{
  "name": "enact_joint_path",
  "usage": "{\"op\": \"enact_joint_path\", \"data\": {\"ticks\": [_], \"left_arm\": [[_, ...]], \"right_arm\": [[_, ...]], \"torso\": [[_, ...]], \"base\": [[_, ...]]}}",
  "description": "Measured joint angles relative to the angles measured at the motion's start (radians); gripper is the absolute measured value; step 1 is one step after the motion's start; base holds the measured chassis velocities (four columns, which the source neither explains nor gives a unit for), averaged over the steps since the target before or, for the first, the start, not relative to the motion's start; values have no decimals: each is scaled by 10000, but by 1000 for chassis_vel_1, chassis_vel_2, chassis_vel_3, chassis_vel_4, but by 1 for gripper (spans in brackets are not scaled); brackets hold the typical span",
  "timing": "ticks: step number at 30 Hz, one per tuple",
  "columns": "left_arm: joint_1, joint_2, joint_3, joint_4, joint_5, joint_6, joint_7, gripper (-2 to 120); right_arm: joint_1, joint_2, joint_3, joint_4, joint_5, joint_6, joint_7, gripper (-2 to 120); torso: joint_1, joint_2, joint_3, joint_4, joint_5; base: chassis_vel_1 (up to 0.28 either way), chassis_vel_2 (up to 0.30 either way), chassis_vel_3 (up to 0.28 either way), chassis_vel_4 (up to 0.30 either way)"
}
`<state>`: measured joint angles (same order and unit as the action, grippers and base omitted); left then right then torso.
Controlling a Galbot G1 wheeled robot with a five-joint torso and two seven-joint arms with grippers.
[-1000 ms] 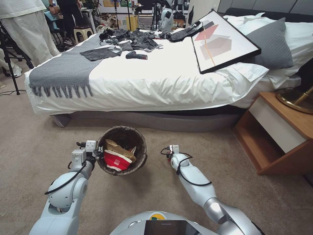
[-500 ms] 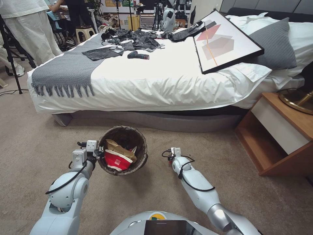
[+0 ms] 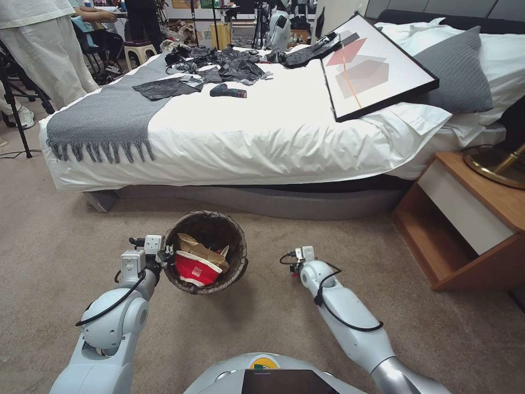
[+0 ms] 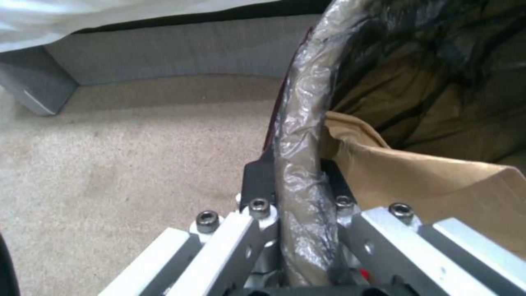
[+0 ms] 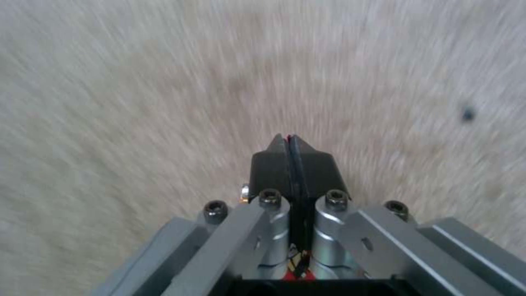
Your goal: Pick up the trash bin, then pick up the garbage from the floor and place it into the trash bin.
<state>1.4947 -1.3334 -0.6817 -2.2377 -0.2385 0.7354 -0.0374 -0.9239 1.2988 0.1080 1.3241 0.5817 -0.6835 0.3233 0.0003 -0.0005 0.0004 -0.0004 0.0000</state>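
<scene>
While the left gripper [image 3: 167,253] is clamping the bag-covered rim of the bin [image 3: 236,253] at the bin's 9 o'clock edge, the bin is hanging above the carpet [image 3: 49,235] in front of the bed [image 3: 262,137]. In the left wrist view, the gripper [image 4: 296,185] is pinching the rim [image 4: 298,135] with one finger on each side, the dark bag crinkling between the fingers.

Inside the bin, a red-and-white cup [image 3: 196,268] is lying toward 6 o'clock, with a brown paper piece [image 3: 198,250] resting on top of it toward the centre. That brown paper [image 4: 438,185] is sitting just inside the rim in the left wrist view, close to the inner finger.

Off at the bin's 3 o'clock, apart from it, the right gripper [image 3: 297,265] is pointing down at bare carpet. Its fingers [image 5: 271,164] are pressing together with a thin, partly red piece of garbage between them, the carpet [image 5: 137,82] streaking past beneath.

On the bed, black clothes [image 3: 229,65] are lying at 12 o'clock from the bin, a grey throw [image 3: 104,115] is draping over the foot end at 11 o'clock, and a framed picture [image 3: 372,65] is leaning on a grey pillow [image 3: 456,71] at 1 o'clock. A wooden nightstand [image 3: 465,219] is standing at 3 o'clock, well beyond the right arm.
</scene>
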Motion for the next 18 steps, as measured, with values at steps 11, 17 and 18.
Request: {"op": "enact_joint_path", "data": {"ticks": [11, 17, 18], "left_arm": [[4, -15, 3, 10, 20, 0, 10, 3], [-10, -30, 24, 55, 37, 0, 3, 3], [-10, -30, 24, 55, 37, 0, 3, 3]], "right_arm": [[-71, -656, 403, 2079, 1050, -211, 487, 0], [9, -1392, 439, 3943, 2237, -530, 974, 0], [9, -1392, 439, 3943, 2237, -530, 974, 0]], "torso": [[-1, 2, -3, 2, 2], [-1, 3, -4, 6, 2], [-1, 3, -4, 6, 2]], "base": [[0, 0, 0, 0], [0, 0, 0, 0], [0, 0, 0, 0]]}}
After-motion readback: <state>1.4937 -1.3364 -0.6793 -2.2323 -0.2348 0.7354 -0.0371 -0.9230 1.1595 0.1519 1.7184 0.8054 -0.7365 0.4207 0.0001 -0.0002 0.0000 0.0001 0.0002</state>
